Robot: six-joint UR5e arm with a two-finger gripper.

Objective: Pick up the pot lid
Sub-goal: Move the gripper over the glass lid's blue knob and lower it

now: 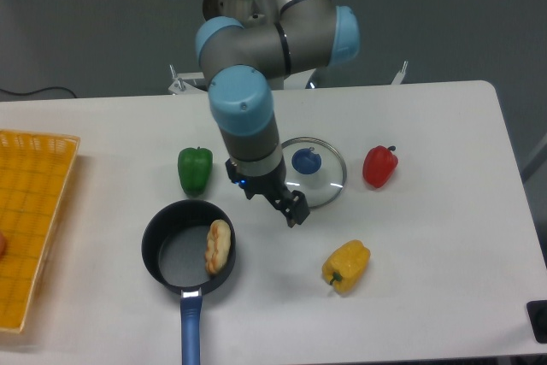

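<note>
The pot lid is round clear glass with a metal rim and a blue knob, lying flat on the white table right of centre. My gripper hangs over the lid's lower-left edge, its dark fingers pointing down and to the right. Nothing shows between the fingers, and the view does not reveal how far apart they stand. The arm's wrist covers the lid's left rim.
A black pan with a blue handle holds a hot dog bun at front left. A green pepper stands left of the gripper, a red pepper right of the lid, a yellow pepper in front. A yellow basket sits at the left edge.
</note>
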